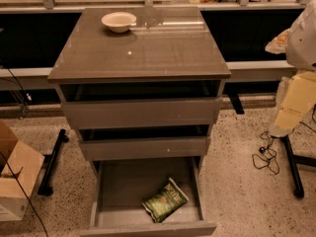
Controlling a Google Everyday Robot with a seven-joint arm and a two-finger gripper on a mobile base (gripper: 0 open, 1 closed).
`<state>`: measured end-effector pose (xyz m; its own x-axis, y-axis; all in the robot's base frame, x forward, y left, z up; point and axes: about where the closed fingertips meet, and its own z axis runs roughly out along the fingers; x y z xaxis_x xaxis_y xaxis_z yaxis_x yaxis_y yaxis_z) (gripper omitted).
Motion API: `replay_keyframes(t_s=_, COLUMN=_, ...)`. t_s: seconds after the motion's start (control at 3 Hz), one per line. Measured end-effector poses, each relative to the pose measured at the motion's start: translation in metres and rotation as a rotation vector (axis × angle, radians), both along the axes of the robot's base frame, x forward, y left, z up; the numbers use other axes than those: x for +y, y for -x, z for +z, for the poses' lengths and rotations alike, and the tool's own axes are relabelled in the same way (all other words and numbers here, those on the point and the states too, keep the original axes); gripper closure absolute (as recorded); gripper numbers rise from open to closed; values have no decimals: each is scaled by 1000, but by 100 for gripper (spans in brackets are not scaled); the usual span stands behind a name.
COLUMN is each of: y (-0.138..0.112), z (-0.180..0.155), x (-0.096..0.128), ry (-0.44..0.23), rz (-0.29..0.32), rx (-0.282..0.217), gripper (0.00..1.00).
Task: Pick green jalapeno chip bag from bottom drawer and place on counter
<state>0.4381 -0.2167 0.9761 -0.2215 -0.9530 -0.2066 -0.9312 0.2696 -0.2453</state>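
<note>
Speckled pale floor [237, 181] spreads all round the drawer cabinet, and behind it a long pale ledge [256, 68] with metal posts runs across the back; the counter [148, 53], a glossy grey-brown slab, tops the cabinet and throws back the light; a shallow cream bowl [118, 21] sits on it near the far left corner, and the green bag is not up there.

Below the counter come two narrower grey drawer fronts, the upper one [140, 113] and the middle one [144, 148], each with a dark gap above it; the bottom drawer [118, 186] is pulled well out toward me, its tray open to view.

The green jalapeno chip bag [165, 200] lies flat on the floor of that drawer, toward the front and right of the middle, turned at a slant with its pale lettering facing up; one corner comes close to the drawer's front wall.

My gripper [286, 117] hangs at the right edge of view, off to the side of the cabinet and over the floor, well apart from the bag and the drawer; it is fully open; it touches nothing I can see.

On the far left a cardboard box [12, 177] stands on the floor beside a black stand leg [52, 162]; a dark cable [266, 154] lies coiled on the floor at the right.
</note>
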Motion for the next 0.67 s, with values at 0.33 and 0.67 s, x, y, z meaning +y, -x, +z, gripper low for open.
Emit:
replay_keyframes(t_s=0.33, y=0, z=1, x=1, ry=-2, rz=0, rx=-5, gripper=0)
replay_keyframes(t_s=0.67, y=-2, z=-19, x=9, ry=-67, rz=6, rx=6, gripper=0)
